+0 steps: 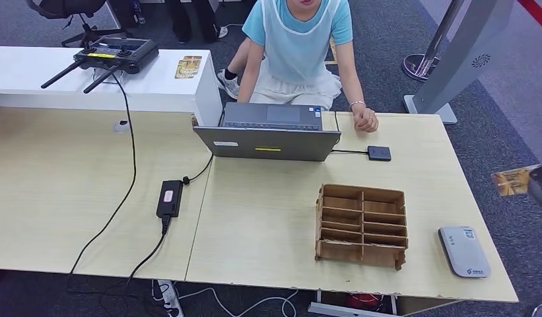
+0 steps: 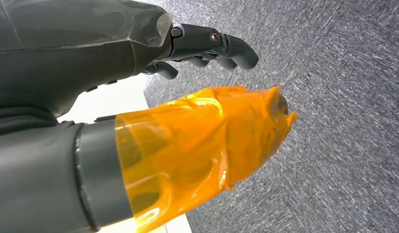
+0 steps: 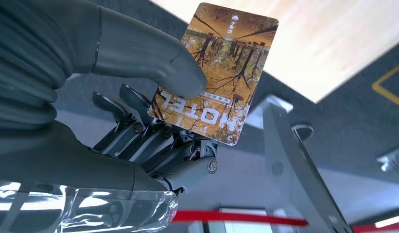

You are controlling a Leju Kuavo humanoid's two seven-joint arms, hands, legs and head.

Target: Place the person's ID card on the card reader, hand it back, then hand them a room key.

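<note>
From the head camera I see the right robot hand at the frame's right edge, off the counter, holding the room key over the carpet, well apart from the card reader near the counter's right end. On the left wrist camera, the left robot hand holds nothing, its fingers loosely curled and apart from the orange-taped thumb. On the right wrist camera, the right robot hand pinches the room key between thumb and fingers.
</note>
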